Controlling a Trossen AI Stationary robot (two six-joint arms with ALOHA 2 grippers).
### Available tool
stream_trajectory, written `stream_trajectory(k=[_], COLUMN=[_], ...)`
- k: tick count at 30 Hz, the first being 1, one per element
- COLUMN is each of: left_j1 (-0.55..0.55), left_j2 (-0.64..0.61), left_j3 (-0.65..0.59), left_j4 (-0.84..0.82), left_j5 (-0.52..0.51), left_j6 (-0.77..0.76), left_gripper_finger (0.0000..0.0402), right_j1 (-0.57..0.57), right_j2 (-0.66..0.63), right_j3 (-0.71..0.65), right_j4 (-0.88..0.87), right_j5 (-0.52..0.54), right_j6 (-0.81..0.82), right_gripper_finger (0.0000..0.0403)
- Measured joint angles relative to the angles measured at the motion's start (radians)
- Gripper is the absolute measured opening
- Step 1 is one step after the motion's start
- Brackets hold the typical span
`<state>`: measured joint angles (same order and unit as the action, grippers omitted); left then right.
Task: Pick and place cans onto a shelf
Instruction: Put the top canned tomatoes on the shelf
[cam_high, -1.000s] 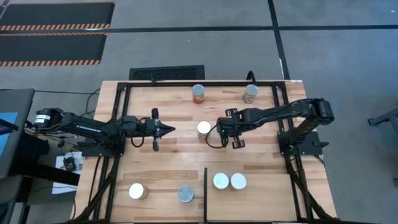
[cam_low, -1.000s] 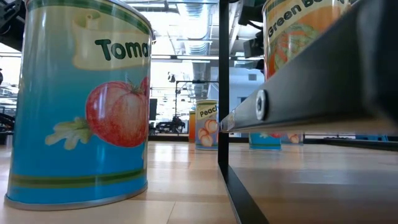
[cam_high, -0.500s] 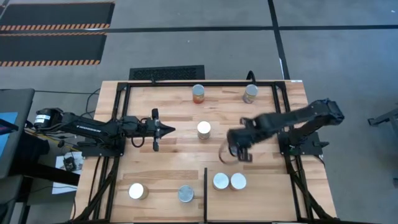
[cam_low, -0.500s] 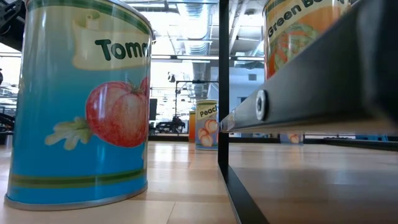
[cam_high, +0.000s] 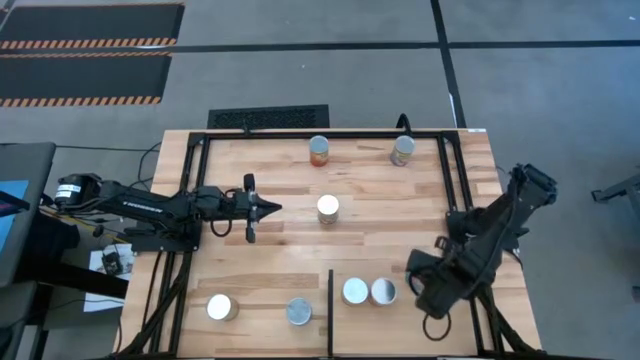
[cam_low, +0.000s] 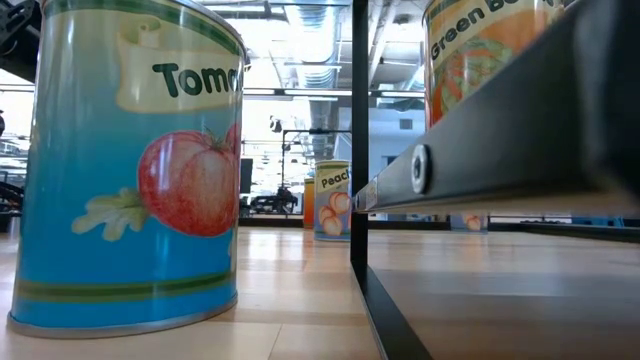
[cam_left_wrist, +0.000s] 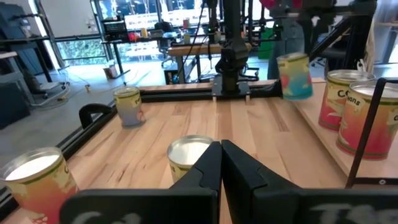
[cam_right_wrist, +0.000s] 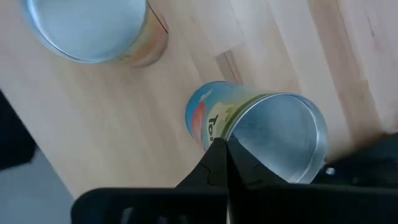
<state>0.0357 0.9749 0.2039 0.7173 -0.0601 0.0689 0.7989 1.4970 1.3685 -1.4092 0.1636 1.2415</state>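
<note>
I read the high view as a clock face. My left end effector (cam_high: 262, 208) hovers over the counter (cam_high: 400, 235) at about 9 o'clock, clenched on nothing, its tip aimed at the centre can (cam_high: 328, 208) but well apart from it. My right end effector (cam_high: 428, 292) hangs at about 4 o'clock, over the shelf (cam_high: 362, 328) on its 3 o'clock side.

In the right wrist view a blue-labelled can (cam_right_wrist: 261, 134) sits right at the tip of that end effector, tilted. In the left wrist view the same can shows blurred under the right arm – I cannot tell whether it is grasped or released.

Two shelf cans (cam_high: 356, 291) stand side by side, touching or nearly so, just to the 3 o'clock side of the black divider bar (cam_high: 330, 300). On the bar's 9 o'clock side stand a grey-topped can (cam_high: 299, 311) and a white-topped can (cam_high: 220, 307), apart from each other. Two back cans (cam_high: 318, 150) stand well apart along the 12 o'clock edge.
</note>
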Motion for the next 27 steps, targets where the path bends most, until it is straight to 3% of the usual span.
stream_trajectory(k=[6, 19, 27], left_j1=[0.0, 0.0, 0.0], left_j2=[0.0, 0.0, 0.0], left_j3=[0.0, 0.0, 0.0], left_j4=[0.002, -0.001, -0.004], left_j5=[-0.008, -0.042, -0.042], left_j6=[0.002, 0.017, 0.016], left_gripper_finger=[0.0, 0.0, 0.0], right_j1=[0.036, 0.037, 0.031], right_j2=[0.07, 0.242, 0.296], right_j3=[0.02, 0.199, 0.232], right_j4=[0.037, 0.028, 0.024], right_j5=[-0.008, -0.031, -0.031], right_j6=[0.041, 0.006, -0.062], right_gripper_finger=[0.0003, 0.0007, 0.0006])
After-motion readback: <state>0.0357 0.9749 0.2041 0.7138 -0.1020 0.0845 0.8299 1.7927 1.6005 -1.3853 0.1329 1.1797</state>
